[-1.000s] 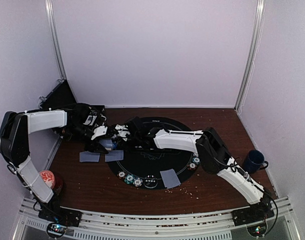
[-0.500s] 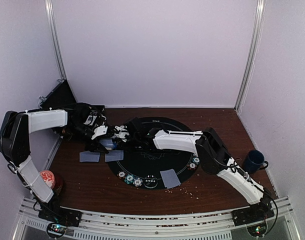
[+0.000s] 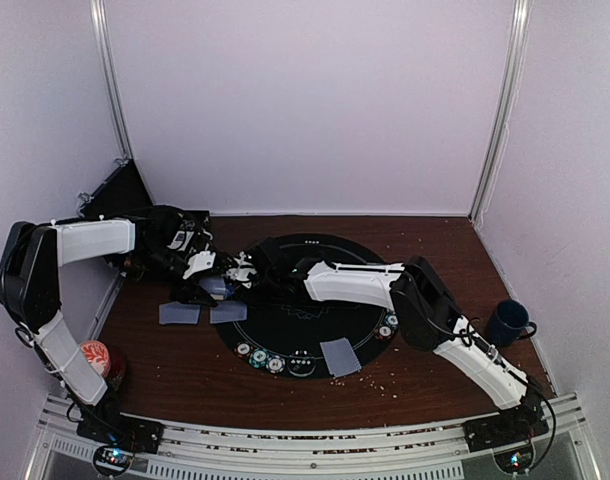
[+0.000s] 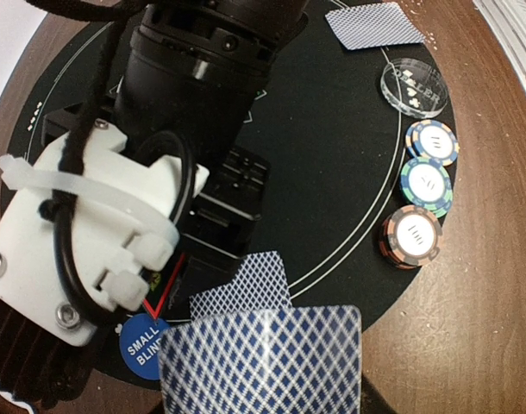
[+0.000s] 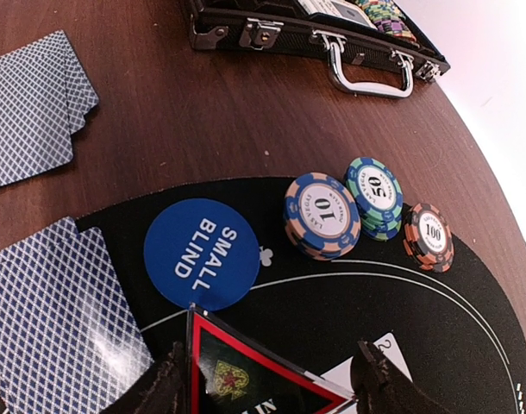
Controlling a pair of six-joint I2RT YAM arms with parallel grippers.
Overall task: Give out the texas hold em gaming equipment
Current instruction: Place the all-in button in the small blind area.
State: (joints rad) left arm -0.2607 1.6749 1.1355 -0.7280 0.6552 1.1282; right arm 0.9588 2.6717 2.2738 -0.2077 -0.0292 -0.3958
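– red-edged triangle marker (image 5: 254,375), item one: dark face, low over the black mat (image 5: 358,302). right fingers (image 5: 164,390) stand one on each side of it, close to its edges. whether they press on it, i cannot tell.
– neighbours?
– item two: blue small blind button (image 5: 203,254), just beside. the triangle's top corner overlaps the button's lower rim in the right wrist view. item three: chip stacks (image 5: 322,216) marked 10, 50 and 100, in a row beyond the button, apart from the triangle.
– left side?
– item four: held cards (image 4: 263,362), blue-backed, close under the left wrist camera. left fingers (image 3: 207,290) are hidden beneath them; i judge them clamped on those cards. item five: dealt cards (image 5: 30,103), face down on the wooden tabletop (image 5: 203,112).
– handling note?
– judgement only: set the triangle flat on bare mat, clear of the button's rim. then spread the fingers wide and lift straight up so it does not drag. the right wrist sits right in front of the held cards, so the left arm is best motionless during the placing.
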